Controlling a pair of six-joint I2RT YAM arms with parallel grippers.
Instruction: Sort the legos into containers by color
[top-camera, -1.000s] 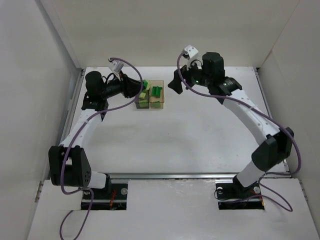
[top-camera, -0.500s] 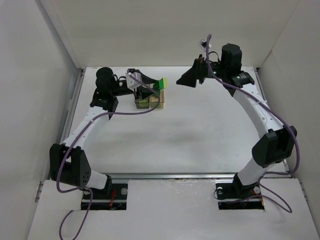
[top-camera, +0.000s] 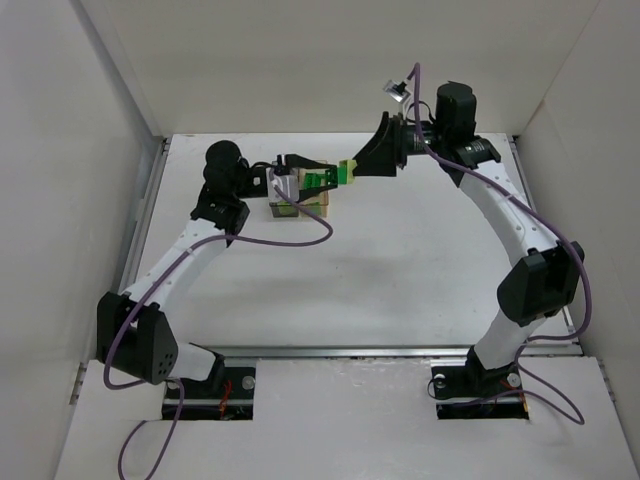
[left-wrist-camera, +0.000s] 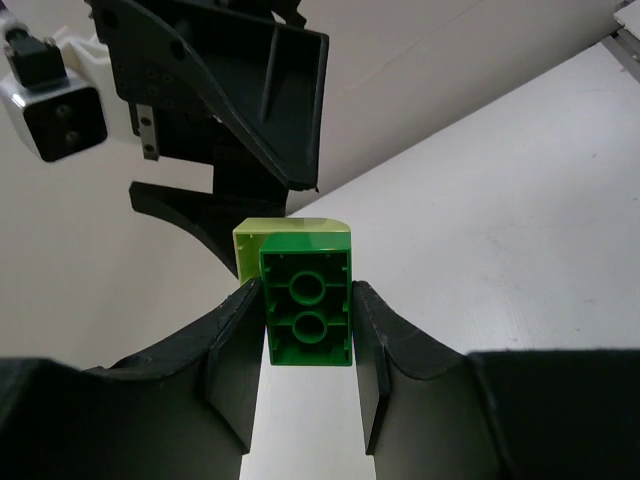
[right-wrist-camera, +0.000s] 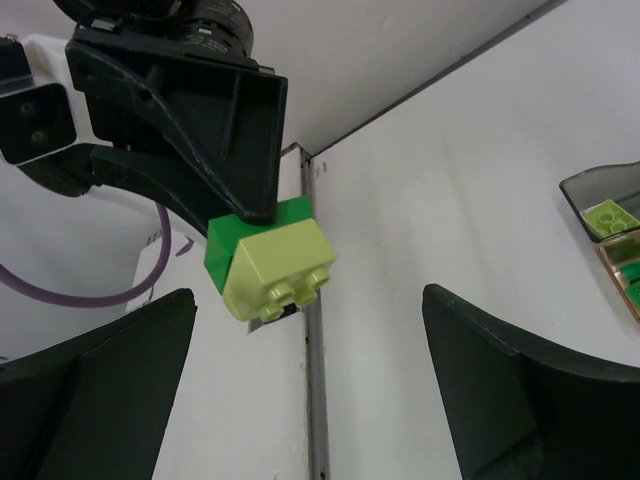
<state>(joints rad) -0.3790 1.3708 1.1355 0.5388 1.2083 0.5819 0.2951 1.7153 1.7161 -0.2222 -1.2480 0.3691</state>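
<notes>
Left tool (left-wrist-camera: 305, 300), pinching a dark green brick (left-wrist-camera: 306, 322) by its two long sides, with the hollow underside turned toward the wrist camera. A pale yellow-green brick (right-wrist-camera: 281, 262) is stuck to its far face, studs outward. The pair hangs in the air above the far part of the surface (top-camera: 400, 270), near the two bins.

Right tool (right-wrist-camera: 310, 375), spread wide, faces the pair from the opposite side. It is close but apart (neither finger touches a brick).

Judged step: splitting the joined pair so that each colour can go to its own bin.

To do it well, bring your right tool in along the line of the pair until it straddles only the pale yellow-green brick. Close on that brick's free sides, not on the seam. Hold the left grip firm and peel with a slight tilt. A straight pull may drag the dark green brick out of the left tool.

The smoky grey bin (right-wrist-camera: 585, 185) shows a second pale brick (right-wrist-camera: 607, 215) inside. The amber bin (right-wrist-camera: 612, 262) shows what looks like green. So the pale one likely belongs in the grey bin and the green one in the amber.
</notes>
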